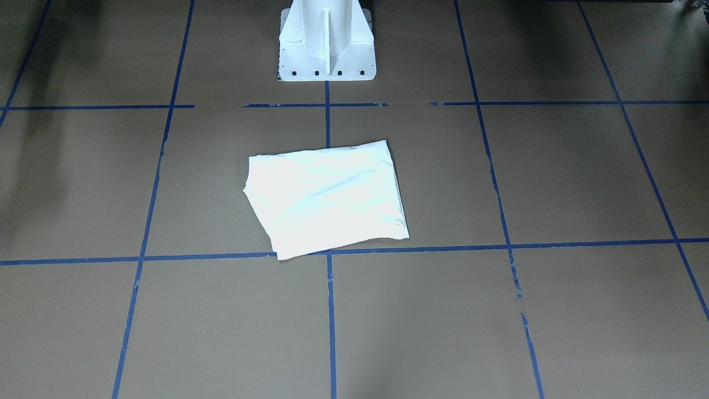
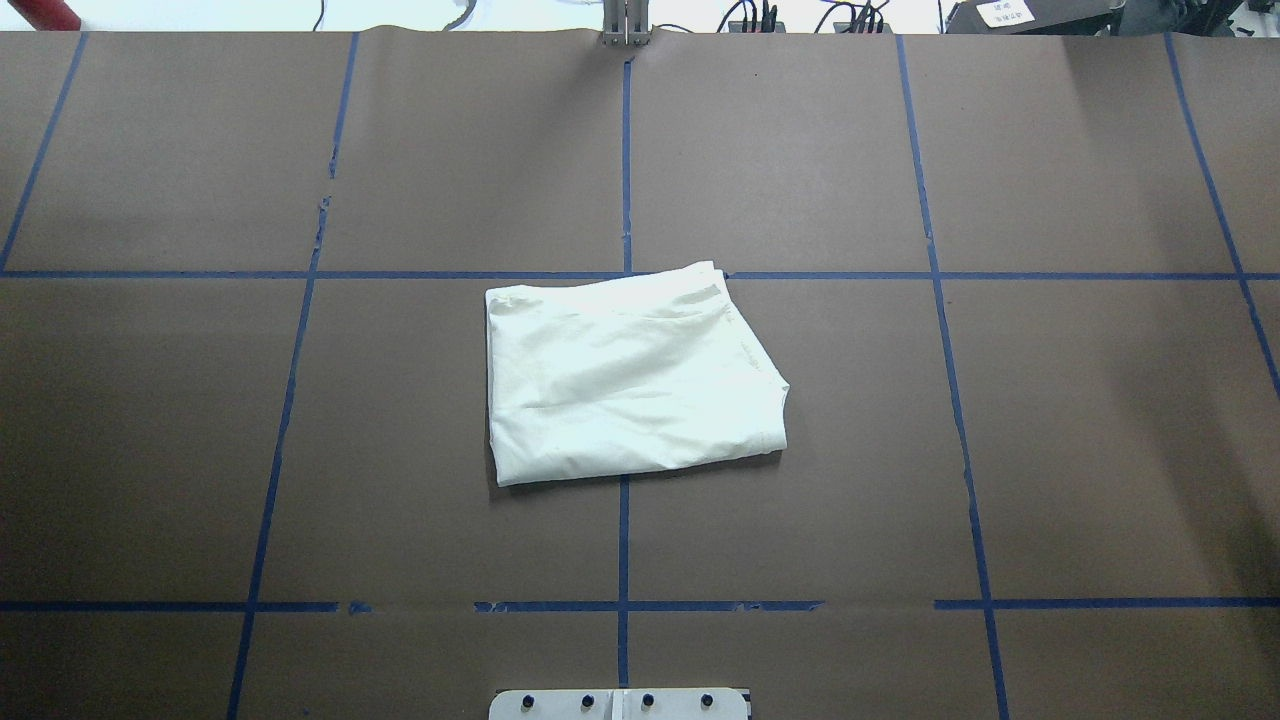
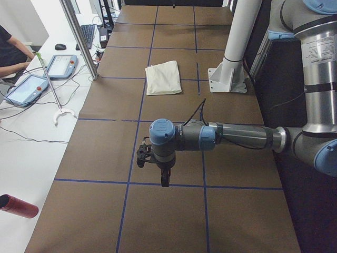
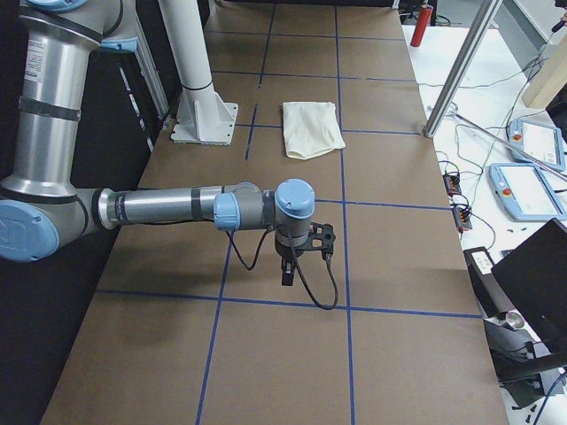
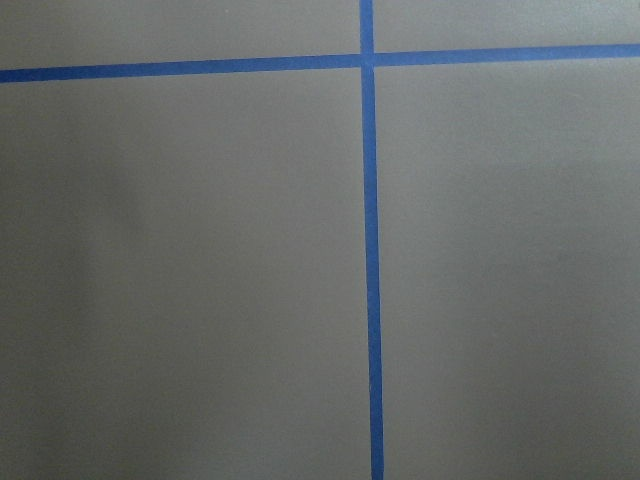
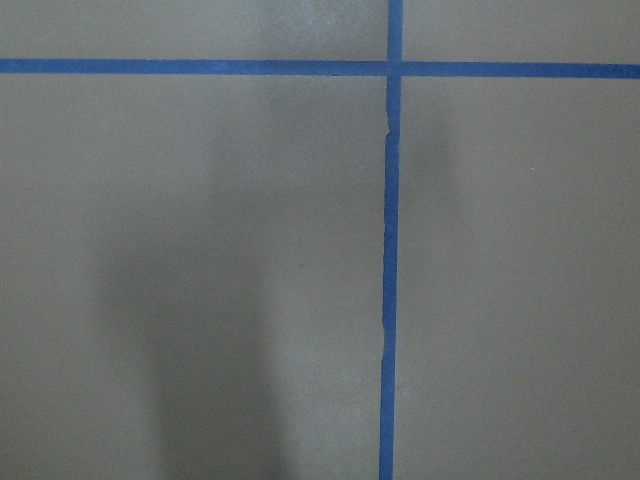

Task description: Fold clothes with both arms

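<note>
Garment (image 2: 630, 375) lies folded on the counter (image 2: 200, 450); left arm (image 3: 242, 138) and right arm (image 4: 168, 206) hover well away, their jaws' spread I cannot tell. Re-grasping could drag layers open.

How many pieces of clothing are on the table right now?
1. A folded white garment lies flat just in front of the white pedestal base. A second piece folded inside it could not be told apart.

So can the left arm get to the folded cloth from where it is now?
Probably yes. The cloth lies flat near the middle of the table, in front of the pedestal, with nothing on it. The left arm hangs over bare table to one side, and nothing shows between them.
</note>
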Robot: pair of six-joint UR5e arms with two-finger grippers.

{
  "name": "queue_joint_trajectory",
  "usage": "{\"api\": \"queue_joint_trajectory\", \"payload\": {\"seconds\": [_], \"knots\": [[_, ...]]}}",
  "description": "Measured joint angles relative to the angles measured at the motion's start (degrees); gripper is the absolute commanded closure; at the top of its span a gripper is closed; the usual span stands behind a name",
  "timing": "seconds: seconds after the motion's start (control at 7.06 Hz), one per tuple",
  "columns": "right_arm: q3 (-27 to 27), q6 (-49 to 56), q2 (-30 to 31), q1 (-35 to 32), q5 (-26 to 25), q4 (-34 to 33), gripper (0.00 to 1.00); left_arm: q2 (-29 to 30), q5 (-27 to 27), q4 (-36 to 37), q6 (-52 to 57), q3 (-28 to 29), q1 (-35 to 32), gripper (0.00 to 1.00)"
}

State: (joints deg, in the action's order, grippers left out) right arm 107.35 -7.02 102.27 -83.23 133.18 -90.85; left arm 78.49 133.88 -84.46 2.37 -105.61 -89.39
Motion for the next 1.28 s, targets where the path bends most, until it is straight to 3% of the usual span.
{"api": "queue_joint_trajectory", "payload": {"seconds": [1.28], "knots": [[-0.6,6.3,0.0,-5.3,0.3,-0.9,0.0,0.0,0.1,0.1,0.0,0.5,0.0,0.0]]}}
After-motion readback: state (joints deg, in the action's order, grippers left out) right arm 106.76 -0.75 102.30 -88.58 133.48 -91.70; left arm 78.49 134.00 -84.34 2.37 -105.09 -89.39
